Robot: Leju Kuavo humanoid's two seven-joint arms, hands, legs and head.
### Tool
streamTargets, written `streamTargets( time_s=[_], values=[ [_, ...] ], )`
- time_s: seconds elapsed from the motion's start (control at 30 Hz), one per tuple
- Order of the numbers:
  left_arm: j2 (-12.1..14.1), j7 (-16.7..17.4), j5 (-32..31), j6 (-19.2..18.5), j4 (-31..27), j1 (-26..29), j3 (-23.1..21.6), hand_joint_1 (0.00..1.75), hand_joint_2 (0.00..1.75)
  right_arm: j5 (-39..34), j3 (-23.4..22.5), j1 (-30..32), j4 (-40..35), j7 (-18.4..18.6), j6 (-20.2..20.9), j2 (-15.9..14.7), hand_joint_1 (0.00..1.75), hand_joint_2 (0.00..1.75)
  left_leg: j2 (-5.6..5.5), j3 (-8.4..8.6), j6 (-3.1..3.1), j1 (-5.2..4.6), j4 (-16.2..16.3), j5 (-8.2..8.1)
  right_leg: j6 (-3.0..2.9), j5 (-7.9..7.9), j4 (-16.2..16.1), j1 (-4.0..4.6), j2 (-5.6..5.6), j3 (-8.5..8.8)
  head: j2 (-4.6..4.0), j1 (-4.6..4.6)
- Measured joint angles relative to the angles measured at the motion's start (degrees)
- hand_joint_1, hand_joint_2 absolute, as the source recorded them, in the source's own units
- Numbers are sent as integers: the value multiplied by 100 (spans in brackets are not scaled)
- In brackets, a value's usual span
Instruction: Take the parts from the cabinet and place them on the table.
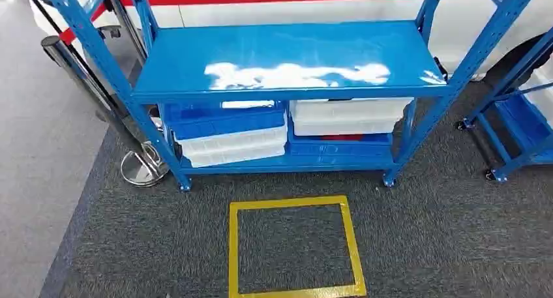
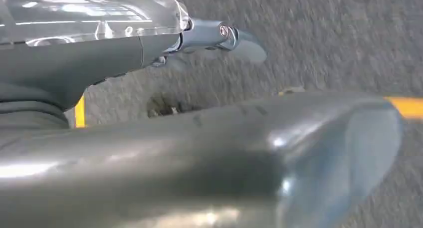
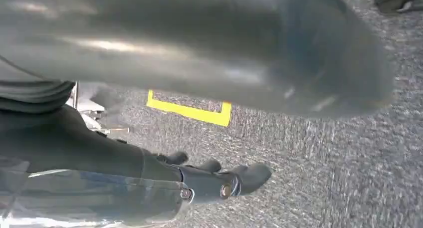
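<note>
A blue metal shelving rack (image 1: 287, 63) is seen ahead, with stacked white and blue plastic trays (image 1: 228, 132) on its lower shelf, half hidden under the top shelf; their contents cannot be made out. The left hand (image 2: 209, 153) is hung over grey carpet (image 1: 443, 239), fingers apart, nothing held. The right hand (image 3: 199, 48) likewise, with a yellow tape square (image 1: 293, 246) beyond its fingers.

The blue metal shelf rack (image 1: 287, 57) hides the far parts of the white and blue plastic bins (image 1: 225, 132) beneath its top shelf, their contents unseen, while the yellow tape square (image 1: 293, 246) is cut off at the near edge.
</note>
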Motion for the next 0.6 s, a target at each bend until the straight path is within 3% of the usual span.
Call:
streamTargets(
  time_s=[0.03, 0.07, 0.1, 0.13, 0.17, 0.2, 0.23, 0.27, 0.3, 0.33, 0.37, 0.4, 0.47, 0.5, 0.53, 0.6],
  values=[
    [0, 2, 0, 4, 0, -12, 0, 0, 0, -2, 0, 8, 0, 0, 4, 0, 0, 0, 29, -290, -28, 14, 433, -22, -16, -74, -43, 8, -16, 104, 2, 0],
    [-2, 4, 0, 4, 0, -16, 0, 0, 0, -4, 0, 6, 0, 2, 9, 0, 0, 0, 34, -550, -63, 39, 752, -173, -20, -140, -57, 7, -16, 201, 2, -4],
    [-2, 9, -2, 4, 0, -16, 0, 0, 0, -9, 0, 5, 0, 2, 11, 0, 0, 0, 37, -777, -80, 59, 960, -460, -22, -225, -63, 5, -12, 309, 2, 0],
    [-2, 11, -7, 4, 0, -9, 0, 0, 0, -18, 0, 4, 0, 2, 18, 0, 0, 0, 43, -944, -94, 75, 1034, -720, -19, -313, -63, 1, -2, 423, 2, 0],
    [-2, 13, -9, 4, 0, -4, 0, 0, 0, -24, 0, 4, 0, 9, 24, 0, 0, 0, 51, -1050, -103, 88, 966, -856, -10, -404, -63, -2, 8, 547, 2, -2],
    [-2, 15, -9, 4, 0, -2, 0, 0, 0, -39, 0, 5, 0, 18, 24, 0, 0, 0, 61, -1087, -96, 95, 756, -823, 3, -497, -64, -4, 10, 680, 2, -2],
    [-2, 17, -9, 4, 0, 4, 0, 0, 0, -50, 0, 6, 0, 17, 24, 0, 0, 0, 69, -1074, -88, 96, 441, -607, 17, -590, -66, -3, 10, 798, 2, 0],
    [-2, 17, -11, 2, 0, 15, 0, 0, 0, -57, 0, 5, 0, 17, 22, 0, 0, 0, 79, -1051, -56, 94, 69, -211, 31, -680, -71, 1, 4, 912, 2, -2],
    [0, 22, -9, 2, 4, 57, 0, 0, 0, -61, 0, 46, 8, 17, 24, 2, 0, 0, 107, -1073, 15, 76, -312, 474, 46, -765, -84, -8, -3, 964, 0, 0],
    [7, 26, -11, 2, 7, 75, 0, 0, 0, -66, 0, 14, 17, 15, 26, 15, 0, 0, 113, -1121, 42, 15, -429, 817, 90, -843, -45, 13, 8, 1045, 4, -2],
    [9, 37, -11, 2, 7, 46, 0, 0, 0, -66, 0, -3, 15, 0, 24, 15, 0, 0, 111, -1049, 68, -7, -422, 632, 149, -897, -114, -8, 23, 1081, 0, 0],
    [7, 33, -11, 2, 7, 42, 0, 0, 0, -66, 0, -14, 11, 2, 24, 15, 0, 0, 104, -1008, 121, -21, -462, 642, 190, -904, -146, -23, 20, 1213, 4, 0],
    [4, 26, -9, 9, 4, 10, 0, 0, 0, -66, 0, -30, 7, -4, 18, 15, 0, 0, 82, -784, 200, 10, -576, 616, 284, -800, -34, -17, 18, 1236, 2, 0],
    [2, 24, -9, 26, 4, 8, 2, 0, 0, -66, 0, -45, 4, -7, 18, 18, 0, 0, 82, -682, 218, 14, -641, 599, 276, -746, 213, -33, 4, 1142, 0, 4],
    [2, 26, -9, 57, 4, -3, 2, 0, 0, -63, 0, -56, 4, -13, 15, 20, 0, 0, 90, -619, 261, 18, -689, 570, 271, -736, 589, -25, -8, 902, 2, 4],
    [-4, 13, -7, 89, 4, -44, 2, 0, 0, -57, 0, -73, 2, -20, 4, 20, 0, 0, 88, -500, 290, 14, -712, 460, 270, -1133, 1314, -9, -13, 343, 2, 4]
  ],
)
